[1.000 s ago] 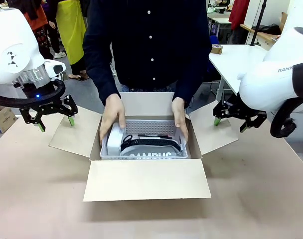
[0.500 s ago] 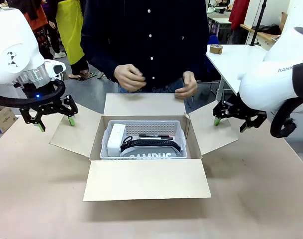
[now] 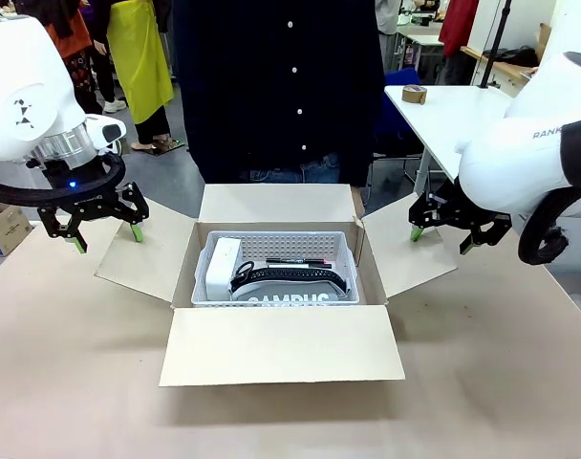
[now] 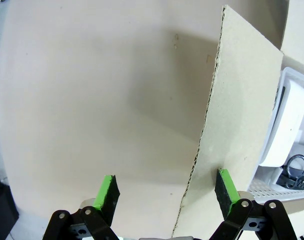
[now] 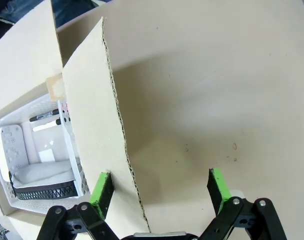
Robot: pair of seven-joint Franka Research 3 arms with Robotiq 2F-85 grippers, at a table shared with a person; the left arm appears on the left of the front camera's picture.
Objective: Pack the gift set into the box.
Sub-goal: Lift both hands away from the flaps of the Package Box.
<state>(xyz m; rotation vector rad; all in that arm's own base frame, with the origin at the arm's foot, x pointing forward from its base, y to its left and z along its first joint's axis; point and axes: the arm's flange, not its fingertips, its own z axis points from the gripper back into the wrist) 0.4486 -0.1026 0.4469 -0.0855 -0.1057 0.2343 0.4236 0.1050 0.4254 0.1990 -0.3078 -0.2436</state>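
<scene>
The gift set (image 3: 277, 270), a light grey perforated basket with a white rectangular item, a black curved item and "CAMPUS" lettering, sits inside the box (image 3: 279, 342), a brown carton with its four flaps spread outward. My left gripper (image 3: 105, 236) hangs open over the outer edge of the box's left flap (image 4: 237, 135); part of the gift set (image 4: 290, 131) shows at the right of the left wrist view. My right gripper (image 3: 437, 239) is open above the right flap (image 5: 92, 125), with the gift set (image 5: 37, 150) at the left of the right wrist view. A person stands behind the box.
A white side table (image 3: 453, 110) with a tape roll (image 3: 415, 94) stands at the far right. A small cardboard box (image 3: 4, 228) sits on the floor at the left. Brown table surface (image 3: 491, 382) lies open in front of and beside the carton.
The person let go of the basket, which stays in the box, and drew both hands back out of sight. Neither arm has moved.
</scene>
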